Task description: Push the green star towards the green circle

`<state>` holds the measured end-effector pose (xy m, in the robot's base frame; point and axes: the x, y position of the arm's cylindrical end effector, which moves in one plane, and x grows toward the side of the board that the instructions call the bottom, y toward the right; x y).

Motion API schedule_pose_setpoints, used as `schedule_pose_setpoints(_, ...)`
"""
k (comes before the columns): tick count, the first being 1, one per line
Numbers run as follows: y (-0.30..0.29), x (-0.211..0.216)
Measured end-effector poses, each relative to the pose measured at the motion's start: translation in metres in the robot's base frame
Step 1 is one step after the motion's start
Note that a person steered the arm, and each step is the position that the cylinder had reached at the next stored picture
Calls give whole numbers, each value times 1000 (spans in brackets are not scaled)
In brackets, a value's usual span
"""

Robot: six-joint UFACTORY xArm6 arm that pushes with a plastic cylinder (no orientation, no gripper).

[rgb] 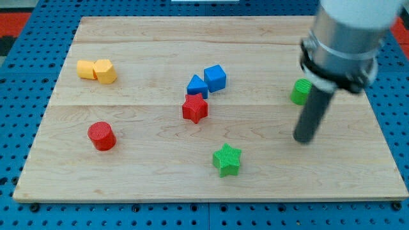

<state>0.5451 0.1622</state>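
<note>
The green star (227, 159) lies near the view's bottom, a little right of centre. The green circle (300, 92) stands at the view's right, partly hidden behind my rod. My tip (304, 139) moves over the board below the green circle and to the right of and slightly above the green star, well apart from the star.
A red star (195, 108), a blue triangle (197, 85) and a blue cube (215, 77) cluster at the centre. A red cylinder (101, 136) stands at the left. Two yellow blocks (96, 69) sit together at the upper left. The wooden board (128, 172) lies on a blue surface.
</note>
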Motion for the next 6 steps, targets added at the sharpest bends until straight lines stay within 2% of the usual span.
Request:
schedule_pose_setpoints(1,-45,57)
schedule_pose_setpoints(2,-123,69)
schedule_pose_setpoints(3,-152,21)
schedule_pose_setpoints(4,-139,-19)
schedule_pose_setpoints(5,-116,-24)
schedule_pose_setpoints(6,-122,0)
